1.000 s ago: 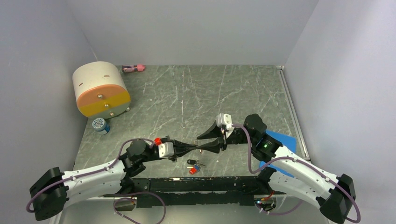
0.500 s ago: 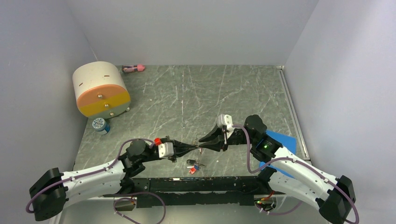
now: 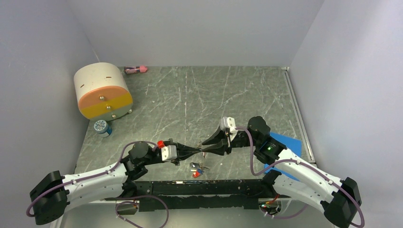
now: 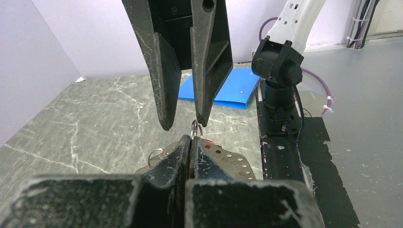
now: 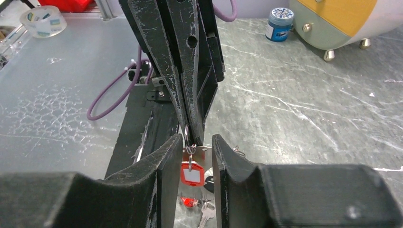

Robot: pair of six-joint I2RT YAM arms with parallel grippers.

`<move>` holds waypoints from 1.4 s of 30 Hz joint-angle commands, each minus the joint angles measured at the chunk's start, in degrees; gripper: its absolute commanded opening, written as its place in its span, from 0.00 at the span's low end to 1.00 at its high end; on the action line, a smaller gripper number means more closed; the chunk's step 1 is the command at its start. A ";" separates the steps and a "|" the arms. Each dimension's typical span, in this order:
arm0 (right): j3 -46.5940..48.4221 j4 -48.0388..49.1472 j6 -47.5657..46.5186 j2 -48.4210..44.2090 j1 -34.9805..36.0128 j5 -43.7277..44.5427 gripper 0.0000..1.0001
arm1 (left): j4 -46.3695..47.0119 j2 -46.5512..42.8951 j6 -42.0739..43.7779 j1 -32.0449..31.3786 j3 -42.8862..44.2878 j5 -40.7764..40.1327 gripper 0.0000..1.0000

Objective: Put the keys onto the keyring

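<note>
DESK: What have the fingers got?

PHOTOGRAPHER: The left gripper (image 4: 191, 142), its black fingers (image 4: 183, 154) pressed tight together, pinches a thin steel keyring (image 4: 194, 128). The ring juts forward past the tips, standing on edge in line with the finger pads. A red plastic key (image 5: 191, 175) tag dangles beneath it.

DESK: And the other arm?

PHOTOGRAPHER: The right gripper (image 5: 196, 138) meets it head-on, parted and empty, with one finger (image 5: 166, 161) on each side of the ring. The ring sits off-centre in that gap, hard by one finger; I cannot tell whether they touch.

DESK: The rest of the keys?

PHOTOGRAPHER: The loose keys (image 3: 196, 167), one red-headed and one silvery, lie on the green marbled table (image 3: 237, 95) just below the meeting point, toward the near edge.

DESK: So what matters next?

PHOTOGRAPHER: Probably alignment. The ring lies dead ahead of the right fingers, edge toward them, and that arm is the free one.
</note>
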 commanded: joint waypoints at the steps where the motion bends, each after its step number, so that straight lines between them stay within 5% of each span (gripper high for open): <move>1: -0.45 2.23 -0.95 -0.49 -0.13 -1.66 0.32 | 3.95 -1.18 -0.28 -0.10 1.47 0.58 0.03; 5: -0.31 1.53 -1.41 0.31 -0.05 -2.16 0.35 | 4.19 -1.30 -0.49 -0.10 1.37 0.26 0.03; 8: -0.04 0.59 -2.26 0.83 -0.12 -2.88 0.52 | 4.14 -1.33 -0.49 -0.10 1.46 0.23 0.03; 12: -0.10 0.35 -2.57 0.82 -0.13 -2.61 0.51 | 4.04 -1.33 -0.52 -0.10 1.45 0.24 0.02; 17: -0.51 1.04 -2.15 0.42 -0.06 -1.48 0.14 | 4.18 -1.41 -0.68 -0.10 1.39 0.49 0.03; 21: -0.16 0.14 -2.71 0.42 -0.12 -1.38 0.00 | 4.35 -1.49 -0.89 -0.10 1.29 0.56 0.03; 25: 0.21 -1.19 -3.55 -0.04 -0.11 -0.78 0.00 | 3.44 -1.65 -1.09 -0.10 1.16 0.21 0.03; 26: 0.58 -2.02 -3.70 -0.17 -0.12 0.08 0.00 | 2.76 -1.81 -1.12 -0.10 1.15 0.01 0.05; 29: 2.85 -7.14 -5.62 0.16 -0.13 2.77 0.00 | -1.34 -3.48 -0.65 -0.10 1.65 -1.77 0.38; 31: 5.38 -12.32 -7.32 1.21 -0.08 4.70 0.00 | -6.37 -5.12 0.21 -0.10 2.65 -3.34 0.48; 42: 21.34 -39.49 -10.64 12.17 1.32 14.93 0.00 | -29.99 -6.08 6.98 -0.10 10.45 -9.23 0.53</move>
